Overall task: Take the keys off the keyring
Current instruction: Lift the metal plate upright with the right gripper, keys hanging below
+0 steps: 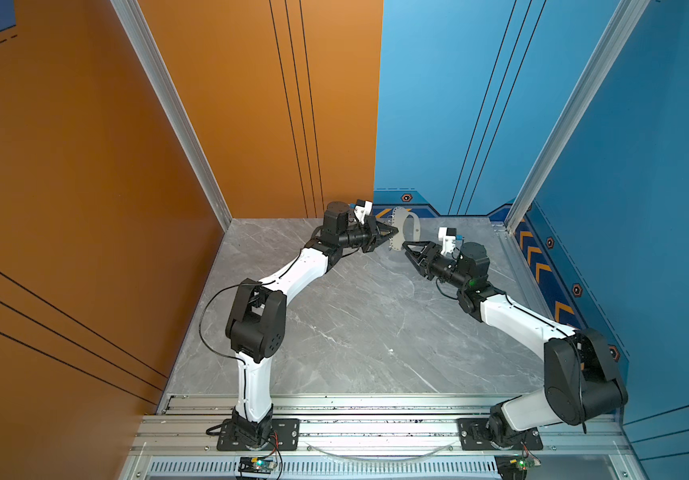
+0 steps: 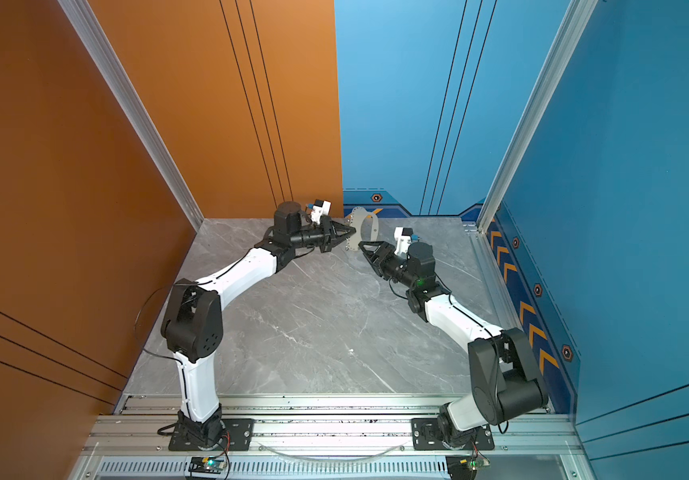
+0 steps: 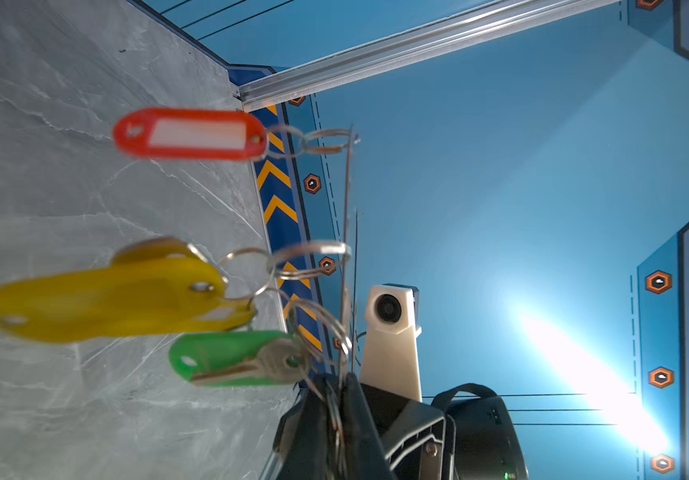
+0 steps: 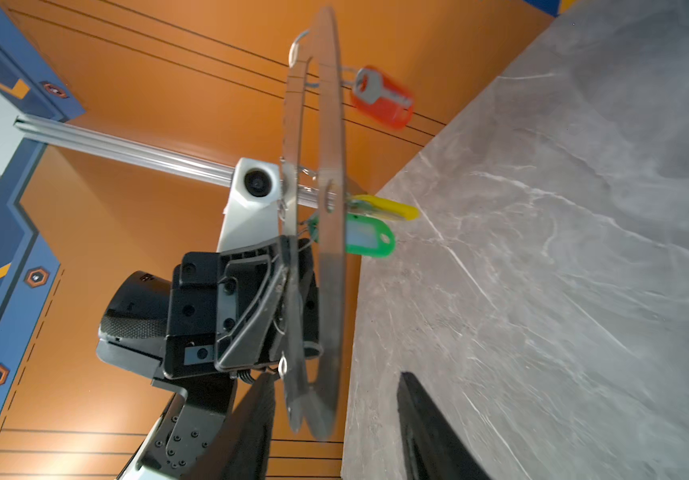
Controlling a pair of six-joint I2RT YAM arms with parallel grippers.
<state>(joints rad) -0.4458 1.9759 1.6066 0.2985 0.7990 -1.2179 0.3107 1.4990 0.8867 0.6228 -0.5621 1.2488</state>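
In both top views the aluminium rail (image 1: 376, 428) lies nearest; beyond it the left gripper (image 1: 393, 232) clamps the upright keyring (image 1: 416, 225) (image 2: 374, 228). Only the wrist views show the keys (image 3: 251, 368). Left wrist: red tag (image 3: 189, 134), yellow tag (image 3: 106, 303) and green tag (image 3: 226, 357) hang blurred on the keyring's side facing the table (image 3: 64, 166). Right wrist: the right gripper (image 4: 336, 378), jaws spread, straddles the keyring's end; the keyring half covers the green tag.

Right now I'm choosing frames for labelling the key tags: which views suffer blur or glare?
Left wrist view: yellow tag badly smeared, red tag slightly soft, glare washing the blue wall. Right wrist view: keyring and red tag blurred. Both top views: sharp, but keyring tiny.
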